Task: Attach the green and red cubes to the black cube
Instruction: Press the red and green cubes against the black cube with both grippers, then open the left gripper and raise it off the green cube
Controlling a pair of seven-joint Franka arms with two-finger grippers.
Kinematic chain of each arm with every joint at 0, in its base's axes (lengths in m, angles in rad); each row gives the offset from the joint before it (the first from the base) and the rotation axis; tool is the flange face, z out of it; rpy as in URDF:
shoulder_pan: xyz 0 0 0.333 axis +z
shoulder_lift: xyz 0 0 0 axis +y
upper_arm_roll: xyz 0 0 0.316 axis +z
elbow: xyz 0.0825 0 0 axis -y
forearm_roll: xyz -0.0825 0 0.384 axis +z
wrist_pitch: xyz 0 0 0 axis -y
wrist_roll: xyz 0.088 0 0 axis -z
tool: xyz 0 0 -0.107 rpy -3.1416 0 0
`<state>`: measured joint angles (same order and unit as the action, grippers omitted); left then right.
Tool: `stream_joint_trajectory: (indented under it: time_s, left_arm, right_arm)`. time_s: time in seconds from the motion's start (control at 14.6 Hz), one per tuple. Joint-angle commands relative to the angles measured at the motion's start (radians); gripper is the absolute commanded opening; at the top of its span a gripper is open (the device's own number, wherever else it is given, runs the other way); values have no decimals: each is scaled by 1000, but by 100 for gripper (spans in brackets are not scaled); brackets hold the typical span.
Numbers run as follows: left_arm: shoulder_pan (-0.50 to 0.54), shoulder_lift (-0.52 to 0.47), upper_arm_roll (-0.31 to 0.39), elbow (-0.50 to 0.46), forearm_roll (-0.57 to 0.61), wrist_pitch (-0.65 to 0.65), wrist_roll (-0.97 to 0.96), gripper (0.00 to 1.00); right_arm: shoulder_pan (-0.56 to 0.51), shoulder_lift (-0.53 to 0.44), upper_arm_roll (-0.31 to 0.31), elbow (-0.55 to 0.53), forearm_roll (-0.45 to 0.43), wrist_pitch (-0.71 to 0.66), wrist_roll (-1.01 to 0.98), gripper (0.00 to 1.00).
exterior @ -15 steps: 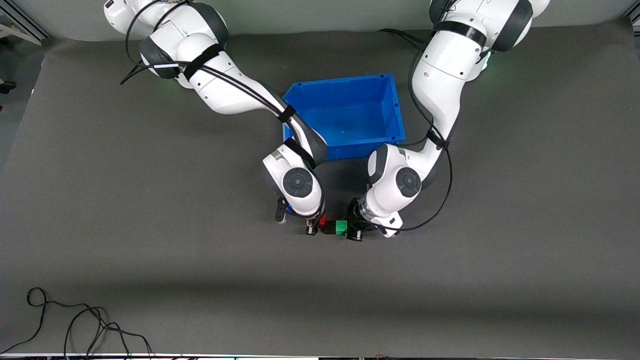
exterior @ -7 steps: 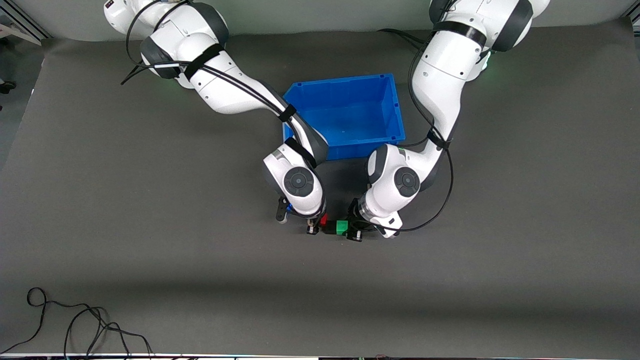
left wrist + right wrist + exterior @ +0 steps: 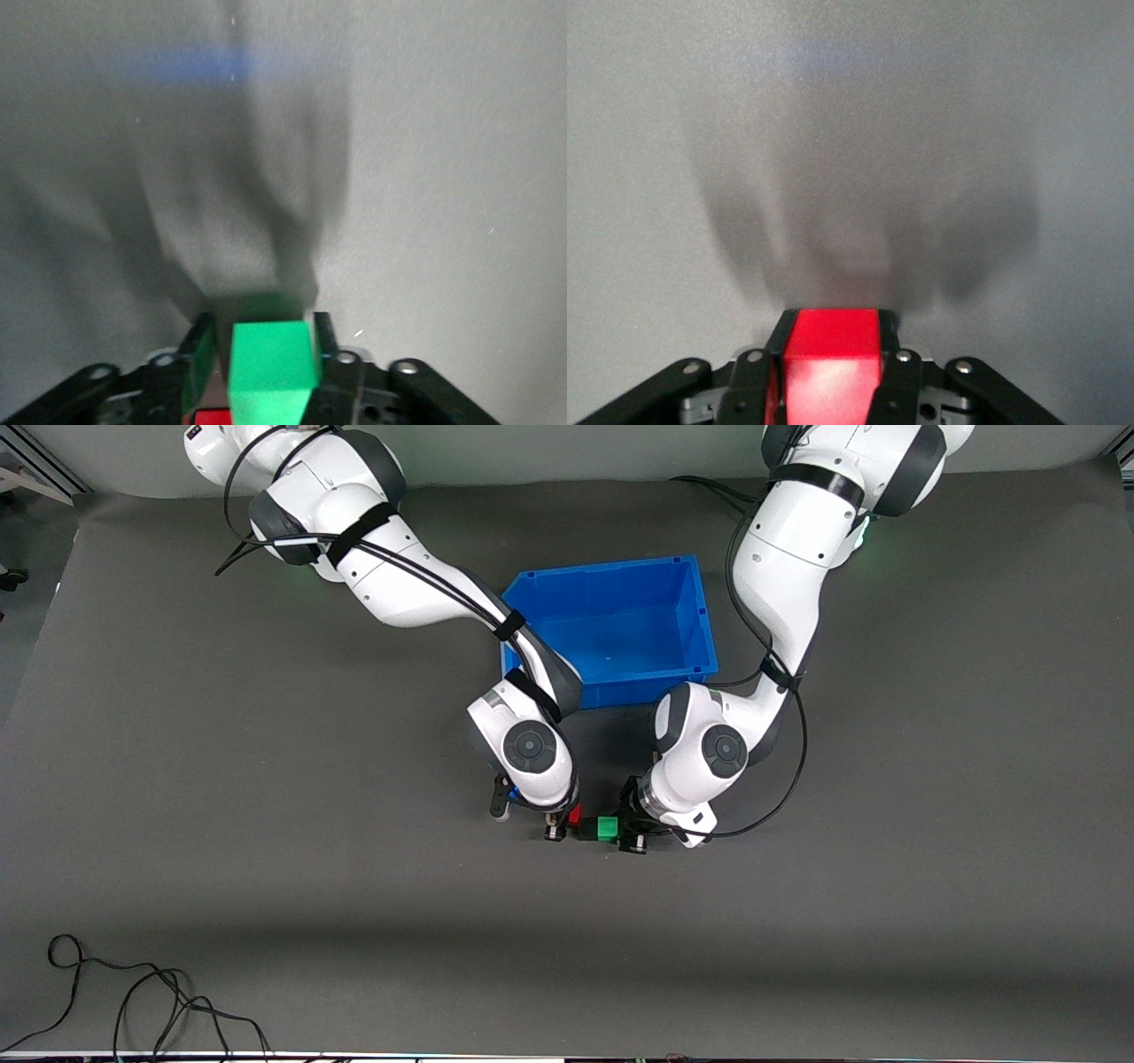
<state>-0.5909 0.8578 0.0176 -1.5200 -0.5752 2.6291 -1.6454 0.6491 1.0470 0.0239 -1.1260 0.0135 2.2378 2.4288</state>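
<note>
Grey matting covers the table (image 3: 266, 850); near its middle, just in front of the blue bin (image 3: 611, 624), red cube (image 3: 573, 815), black cube (image 3: 586, 831) and green cube (image 3: 607, 829) sit joined in a row. The left gripper (image 3: 631, 831) has just loosened off the green one, its fingers now slightly apart; the right gripper (image 3: 561, 824) stays clamped on red, so the assembly looks done.

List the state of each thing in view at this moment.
Green cube: between left gripper fingers, gap on one side, joined to black cube.
Red cube: clamped in shut right gripper.
Blue bin: upright, nothing visible inside.
</note>
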Motion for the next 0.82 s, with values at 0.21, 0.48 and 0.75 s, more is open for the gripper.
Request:
stream_joint_trajectory:
  time_s: [0.21,0.48,0.75]
  left_arm:
    - [28,-80,132,9,29,-203,-24,100]
    - [101,-176,211,6,60,-435,206,100]
    - [209,-278,251,-25,128,-613,543,100]
  right_arm:
    - [-9,39,-1,49,-17,28,3,0]
    - [-8,38,2,69,-12,28,-37,99]
    - [4,-5,36,72,-15,22,-151,100]
